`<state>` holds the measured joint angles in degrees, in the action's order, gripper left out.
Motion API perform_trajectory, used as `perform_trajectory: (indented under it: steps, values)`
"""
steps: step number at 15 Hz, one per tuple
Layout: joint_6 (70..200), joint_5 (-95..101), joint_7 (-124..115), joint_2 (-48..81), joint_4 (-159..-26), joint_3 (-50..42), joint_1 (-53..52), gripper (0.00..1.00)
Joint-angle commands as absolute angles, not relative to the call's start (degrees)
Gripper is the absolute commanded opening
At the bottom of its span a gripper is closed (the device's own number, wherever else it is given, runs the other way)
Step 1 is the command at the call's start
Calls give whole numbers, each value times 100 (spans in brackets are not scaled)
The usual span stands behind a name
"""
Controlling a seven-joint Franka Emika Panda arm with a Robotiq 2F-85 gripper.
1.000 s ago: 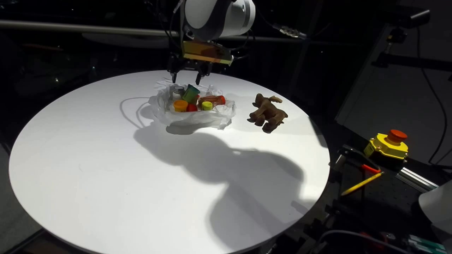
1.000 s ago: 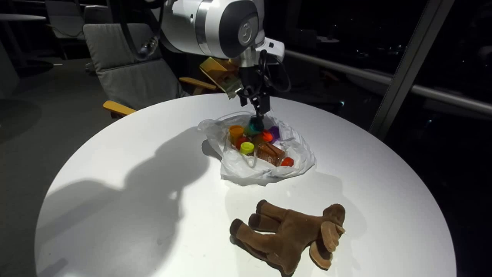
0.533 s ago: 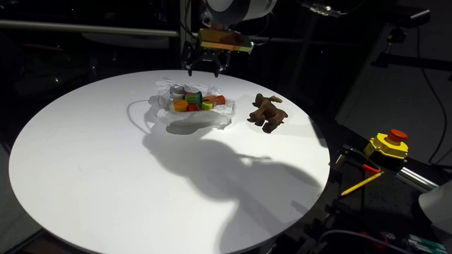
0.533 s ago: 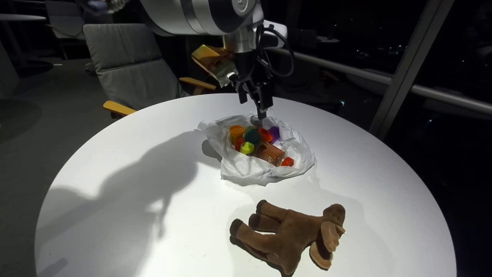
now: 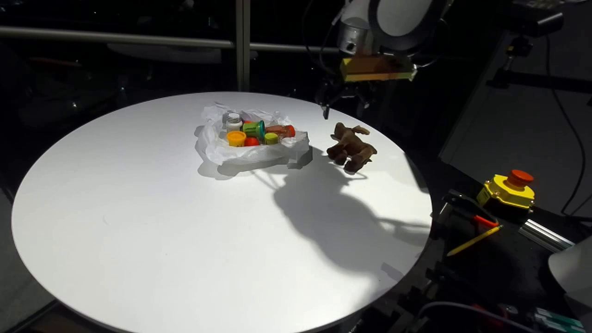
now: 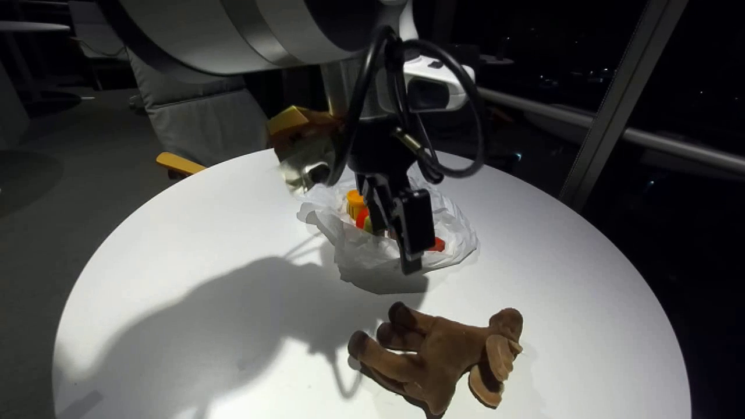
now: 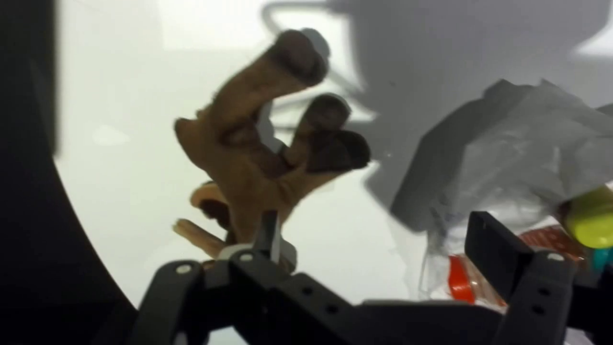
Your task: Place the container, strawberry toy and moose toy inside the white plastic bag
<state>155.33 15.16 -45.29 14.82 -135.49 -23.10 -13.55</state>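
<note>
Moose (image 6: 448, 349) lies on its side on the table (image 5: 115, 222), lower than the claw (image 5: 344, 112) & near it but apart (can't tell if straight beneath; in the wrist view one finger (image 7: 268, 235) covers pt. of it). Claw hangs in the air w/ its fingers spread wide. Table's white & round; a shadow (image 5: 333, 217) of the arm (image 5: 402, 18) crosses it, reaching moose's legs & the edge of the bag (image 5: 249, 156). Room's dark: in an exterior view a grey chair (image 6: 215, 125) w/ a wooden armrest (image 6: 179, 164) stands past the table, & a metal rail (image 6: 541, 107) runs behind; in an exterior view a yellow box (image 5: 508, 193) w/ a red button (image 5: 520, 177) & a pencil (image 5: 474, 241) sit off to the side. Bag, white & crumpled, sits on the table near moose but apart, mouth open. Inside: orange tub (image 5: 236, 138), upright, w/ red item (image 5: 251, 142) (can't ID it) just beside; yellow lid (image 5: 271, 138); brown bottle (image 5: 276, 131) w/ red cap (image 5: 290, 131), lying down; green tub (image 5: 252, 129), on its side, btwn bottle & upright white jar (image 5: 234, 124).
</note>
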Motion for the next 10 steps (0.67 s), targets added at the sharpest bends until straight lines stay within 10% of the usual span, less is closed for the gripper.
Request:
perform_trajectory:
  steps: [1,10]
  values:
    - [16090,1806,-4370,898,-14453,-2197,-701,100]
    - [17044,646,-2798,1574,-14371,-1791,342,100]
